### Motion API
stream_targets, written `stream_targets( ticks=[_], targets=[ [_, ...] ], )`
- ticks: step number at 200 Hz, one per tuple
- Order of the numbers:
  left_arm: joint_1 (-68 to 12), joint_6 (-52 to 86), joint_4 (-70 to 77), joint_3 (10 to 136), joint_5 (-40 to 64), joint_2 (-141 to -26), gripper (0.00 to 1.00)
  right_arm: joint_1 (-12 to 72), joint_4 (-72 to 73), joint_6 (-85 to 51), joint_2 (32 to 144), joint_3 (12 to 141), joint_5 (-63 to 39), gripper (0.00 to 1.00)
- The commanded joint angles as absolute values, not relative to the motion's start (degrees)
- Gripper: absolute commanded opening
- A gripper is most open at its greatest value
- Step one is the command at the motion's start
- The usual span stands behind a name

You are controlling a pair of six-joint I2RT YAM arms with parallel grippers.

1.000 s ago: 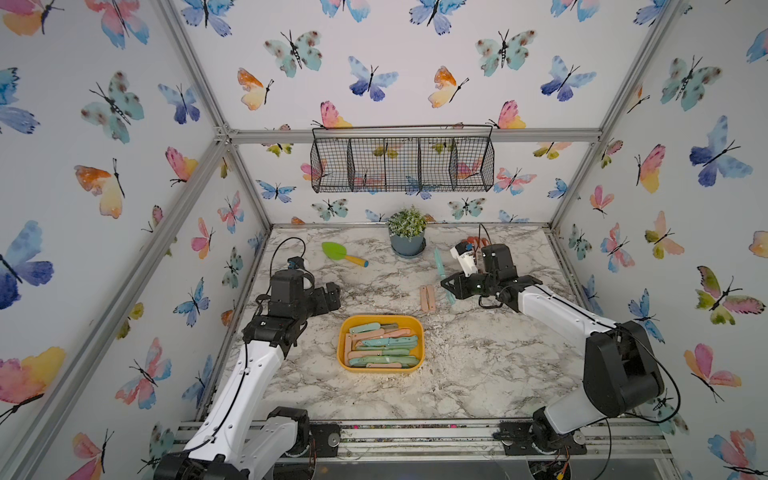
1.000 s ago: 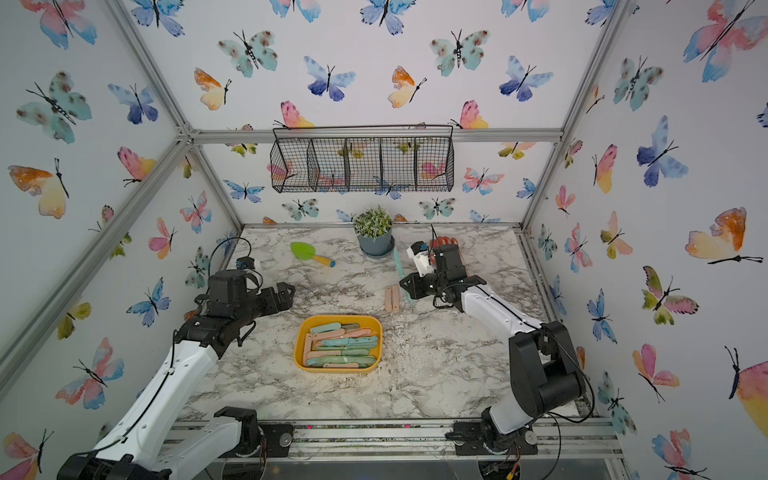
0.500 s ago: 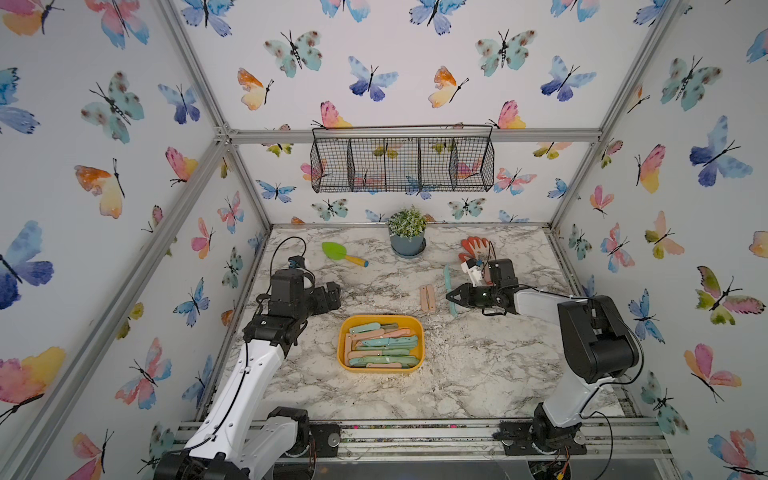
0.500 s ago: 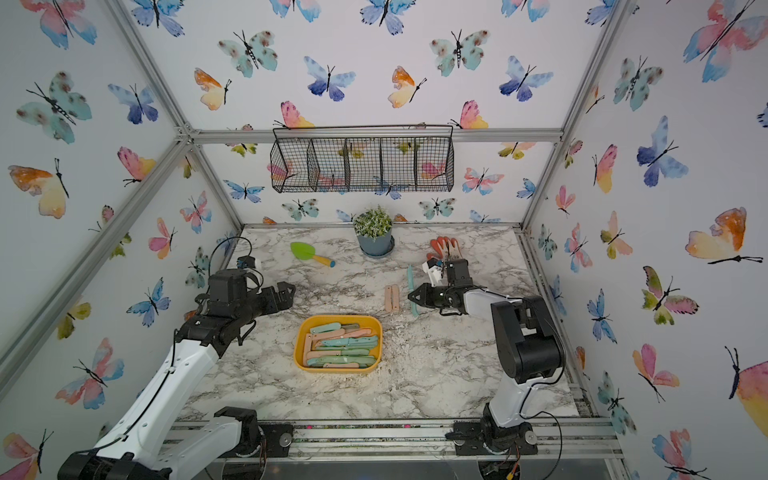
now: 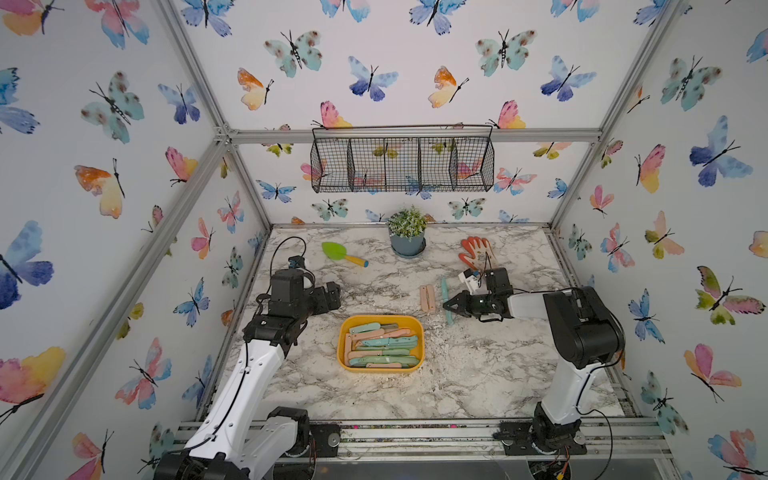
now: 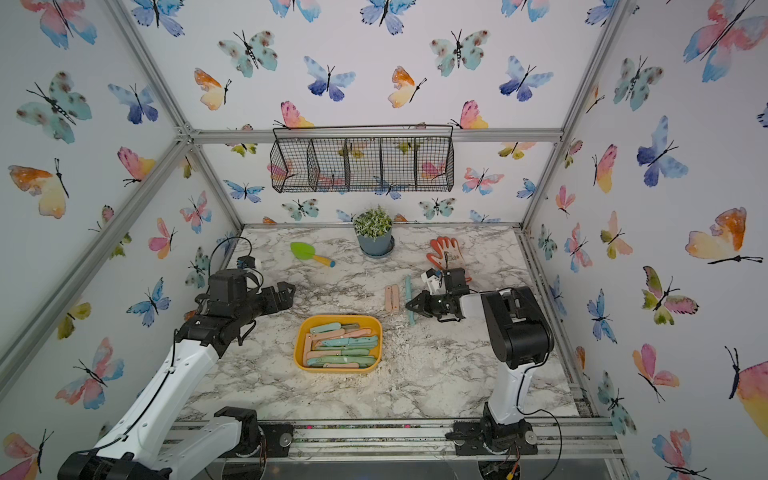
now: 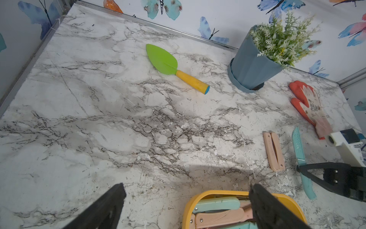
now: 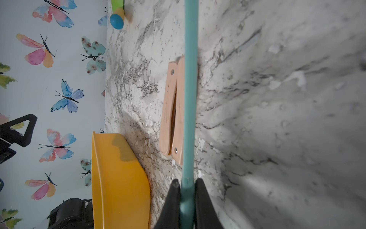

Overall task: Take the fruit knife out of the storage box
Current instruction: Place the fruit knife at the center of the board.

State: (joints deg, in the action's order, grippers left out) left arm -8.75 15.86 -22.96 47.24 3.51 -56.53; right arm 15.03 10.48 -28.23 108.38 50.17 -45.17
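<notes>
My right claw [image 8: 187, 184] is clamped shut on the teal fruit knife [image 8: 190, 89]; the pads pinch its flat sides near its middle, so a good part of its length sticks out on each side of the claw and I can aim it. In both top views the knife [image 5: 444, 291] is clear of the yellow storage box [image 5: 341, 340] and behind its right corner; it runs parallel to the two pink folding knives [image 5: 427, 298], just beside them. I judge that I carry it this way to lay it in a row with that pair. It sits very low over the marble tabletop [image 7: 99, 119], but I cannot tell whether it touches. The box [image 6: 338, 318] holds a pile of teal and pink knives [image 6: 345, 347], so more are left to fetch. My left claw [image 7: 187, 190] hangs spread open and empty above the box's far left corner; probably it waits there so the next reach is short. Letting go should call for little more than parting the pads; the risk I see is the knife tipping onto the pink pair.
</notes>
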Motion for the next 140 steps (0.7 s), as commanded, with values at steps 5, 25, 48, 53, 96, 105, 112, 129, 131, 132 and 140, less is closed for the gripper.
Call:
stream_targets(
  ticks=[5, 25, 48, 53, 96, 105, 112, 129, 131, 132, 140],
  targets=[
    [-8.98, 15.44, -22.06, 47.04, 3.36, -55.72, 0.98, 15.21, 12.39, -29.31, 109.52, 50.09, -46.82, 0.04],
    [-8.97, 15.47, -22.1, 47.02, 3.34, -55.73, 0.98, 15.14, 12.52, -29.77, 110.33, 50.27, -47.04, 0.04],
    [-8.96, 15.47, -22.14, 47.02, 3.25, -55.72, 0.98, 15.12, 12.41, -30.37, 111.26, 50.7, -47.37, 0.04],
    [-8.96, 15.47, -22.15, 47.02, 3.25, -55.72, 0.98, 15.13, 12.39, -30.49, 111.4, 50.71, -47.37, 0.04],
    [-8.96, 15.56, -22.15, 47.02, 3.08, -55.72, 0.98, 15.12, 11.61, -31.01, 112.48, 52.27, -47.11, 0.05],
    [-8.96, 15.56, -22.19, 47.02, 3.08, -55.67, 0.98, 15.2, 11.44, -31.2, 112.8, 52.68, -47.11, 0.05],
    [-8.98, 15.56, -22.24, 47.02, 2.99, -55.64, 0.98, 15.14, 11.26, -31.27, 113.13, 53.01, -47.11, 0.05],
    [-8.97, 15.56, -22.24, 47.03, 2.79, -55.46, 0.98, 15.18, 11.25, -31.79, 114.0, 53.61, -47.18, 0.05],
    [-8.97, 15.56, -22.24, 47.02, 2.74, -55.39, 0.98, 15.2, 11.25, -31.88, 114.15, 53.72, -47.26, 0.05],
    [-8.97, 15.56, -22.24, 47.02, 2.73, -55.38, 0.98, 15.2, 11.25, -31.89, 114.16, 53.76, -47.27, 0.05],
    [-8.96, 15.56, -22.28, 47.02, 2.74, -55.31, 0.98, 15.21, 11.4, -32.07, 114.39, 53.87, -47.31, 0.05]
  ],
)
